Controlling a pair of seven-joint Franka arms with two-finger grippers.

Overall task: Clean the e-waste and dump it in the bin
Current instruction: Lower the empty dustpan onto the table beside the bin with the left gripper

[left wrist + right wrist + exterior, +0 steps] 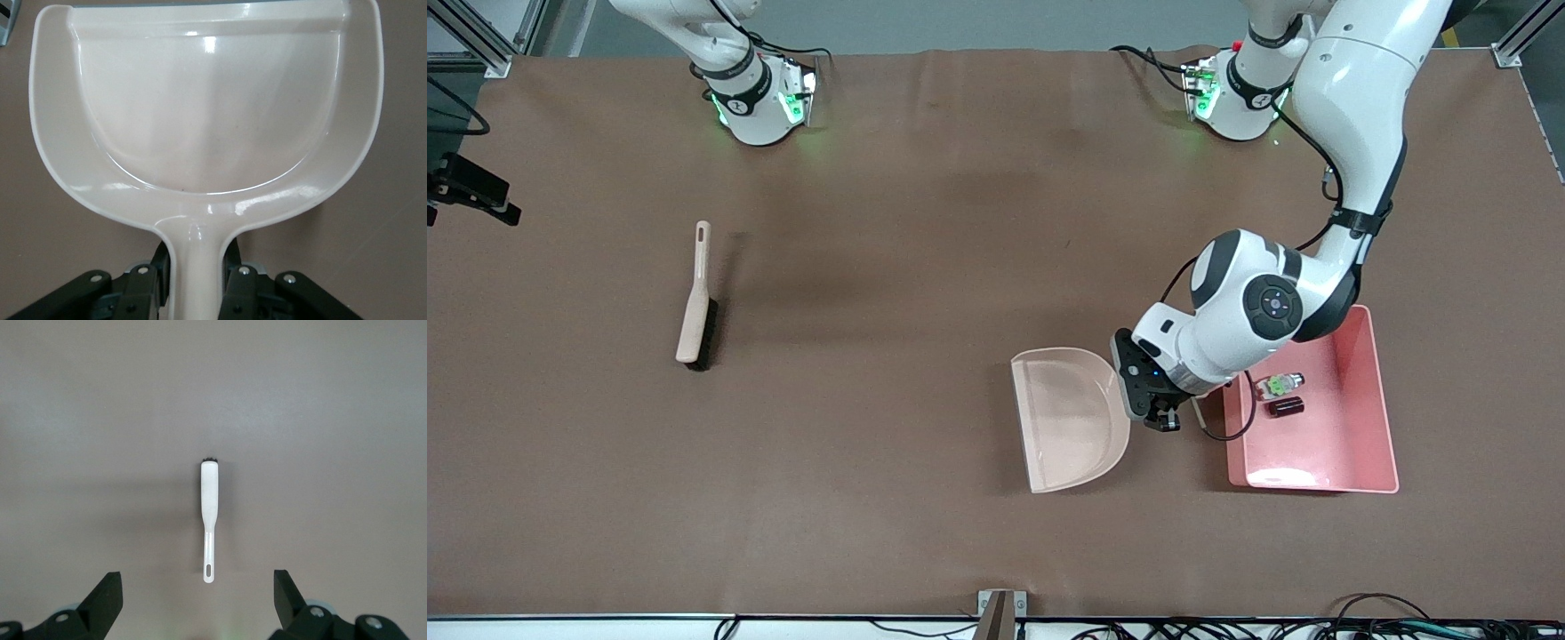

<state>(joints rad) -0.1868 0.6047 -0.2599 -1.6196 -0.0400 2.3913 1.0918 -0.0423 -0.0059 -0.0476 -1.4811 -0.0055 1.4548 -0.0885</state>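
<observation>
The left gripper, closed on the handle of the empty beige plastic dustpan beside the pink rectangular plastic bin, seems finished dumping, since the white component and maroon cylinder lie inside, while the right gripper waits open above the beige brush.

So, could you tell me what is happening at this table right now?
The left claw is at the handle of the beige dustpan, its fingers on either side of it, and the pan is held empty above the table beside the pink bin. Both e-waste pieces, the white component and the dark cylinder, lie in the bin. The right claw hangs open above the brush, which lies on the table toward the right arm's end.
</observation>
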